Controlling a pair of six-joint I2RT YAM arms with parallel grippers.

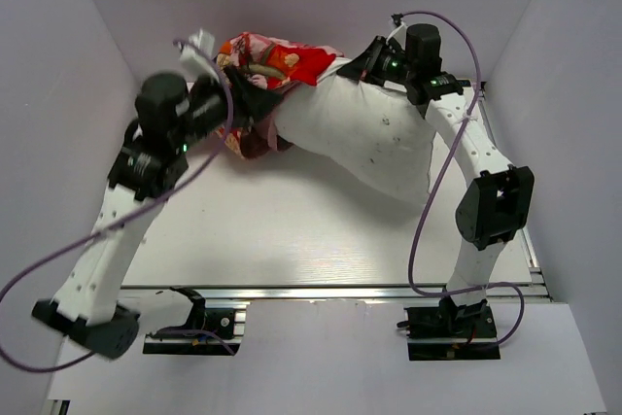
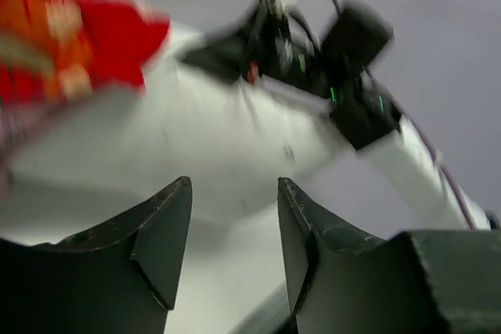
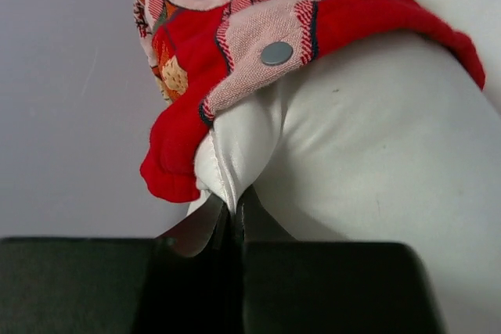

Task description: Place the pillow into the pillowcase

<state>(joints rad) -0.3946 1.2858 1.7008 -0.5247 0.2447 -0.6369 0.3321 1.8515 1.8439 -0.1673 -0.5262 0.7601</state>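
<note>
1. Nearest the right wrist camera: my right gripper (image 3: 235, 218) has its jaws closed almost flush on the piped seam at a corner of the pillow (image 3: 376, 154). Only a thin fold of white fabric sits between the fingertips.
2. The pillowcase (image 3: 235, 29) drapes over that same corner from above, with red fabric and a pink woven flap touching the pillow. A round metal snap (image 3: 276, 53) is on the flap.
3. My left gripper (image 2: 233, 232) is about half open with both fingers clear, and nothing is between them. The pillow lies beyond it, apart from the tips.
4. Overhead: the pillow (image 1: 360, 128) lies slantwise across the far half of the table (image 1: 292, 230). Its far-left end is under the pillowcase (image 1: 277, 55), and its near-right end is bare.
5. The pillowcase is bunched at the far-left end, and most of the pillow is still outside it.
6. Overhead, my right gripper (image 1: 364, 63) is at the pillow's far edge, just beside the red cloth. My left gripper (image 1: 248, 104) is at the pillowcase's left side. It is blurred there, so I cannot tell whether it touches.
</note>
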